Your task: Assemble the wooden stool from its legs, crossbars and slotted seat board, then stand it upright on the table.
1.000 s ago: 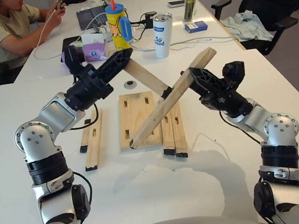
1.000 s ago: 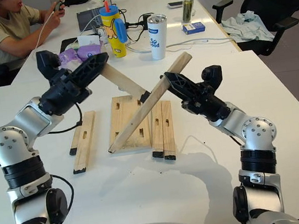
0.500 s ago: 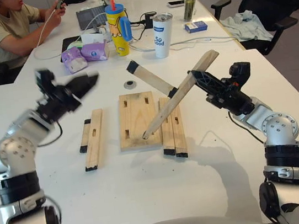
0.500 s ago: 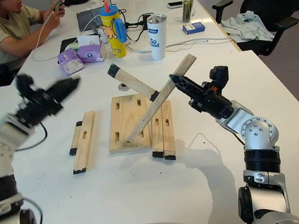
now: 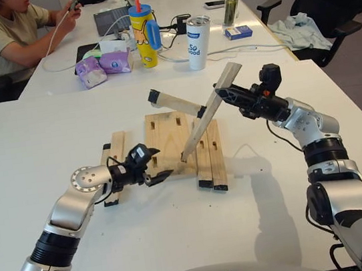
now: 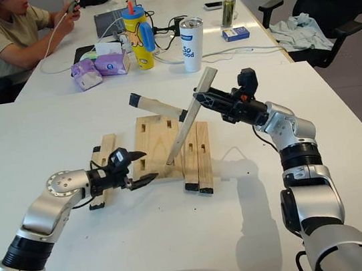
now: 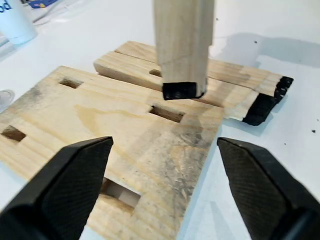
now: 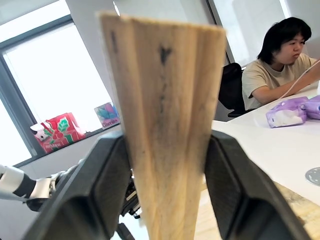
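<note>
Clamps right gripper [image 5: 223, 93] on upper end of pale, black-tipped leg [image 5: 200, 127] tilted over slotted seat board [image 5: 164, 138], holds left gripper [image 5: 157, 164] wide open, low beside board's near edge.

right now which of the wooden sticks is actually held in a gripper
The tilted leg in the right gripper, lower end over the seat board. The sticks beside the board lie flat; the raised stick behind it is ungripped.

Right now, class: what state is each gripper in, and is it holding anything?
Left gripper: open, holding nothing.
Right gripper: closed on a wooden stool leg.
</note>
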{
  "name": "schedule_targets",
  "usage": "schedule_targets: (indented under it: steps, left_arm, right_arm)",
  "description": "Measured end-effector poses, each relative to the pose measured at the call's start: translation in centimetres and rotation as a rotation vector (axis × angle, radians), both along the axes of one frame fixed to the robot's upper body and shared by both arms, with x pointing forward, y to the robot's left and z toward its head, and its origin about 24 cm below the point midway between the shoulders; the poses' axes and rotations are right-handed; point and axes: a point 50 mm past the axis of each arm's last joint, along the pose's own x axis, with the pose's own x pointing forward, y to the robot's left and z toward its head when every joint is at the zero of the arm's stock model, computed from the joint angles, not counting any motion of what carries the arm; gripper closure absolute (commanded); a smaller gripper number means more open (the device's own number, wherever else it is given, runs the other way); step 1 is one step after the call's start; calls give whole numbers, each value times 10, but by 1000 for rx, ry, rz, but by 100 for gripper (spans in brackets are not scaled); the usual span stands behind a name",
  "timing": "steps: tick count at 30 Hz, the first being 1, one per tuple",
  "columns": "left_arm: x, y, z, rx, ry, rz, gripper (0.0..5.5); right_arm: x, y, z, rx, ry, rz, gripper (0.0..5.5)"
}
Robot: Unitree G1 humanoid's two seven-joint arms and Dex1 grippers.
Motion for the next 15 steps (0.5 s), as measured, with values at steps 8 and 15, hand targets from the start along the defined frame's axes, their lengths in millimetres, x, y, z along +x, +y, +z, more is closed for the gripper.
schedule_targets:
  steps: [8,15]
  left_arm:
    - [-3,0,-19,176,-20,-92,163]
    - [-2,-1,-18,247,-42,-154,163]
  right_arm:
    - [11,6,-4,-97,-45,24,342]
    - [18,20,1,-190,-146,87,343]
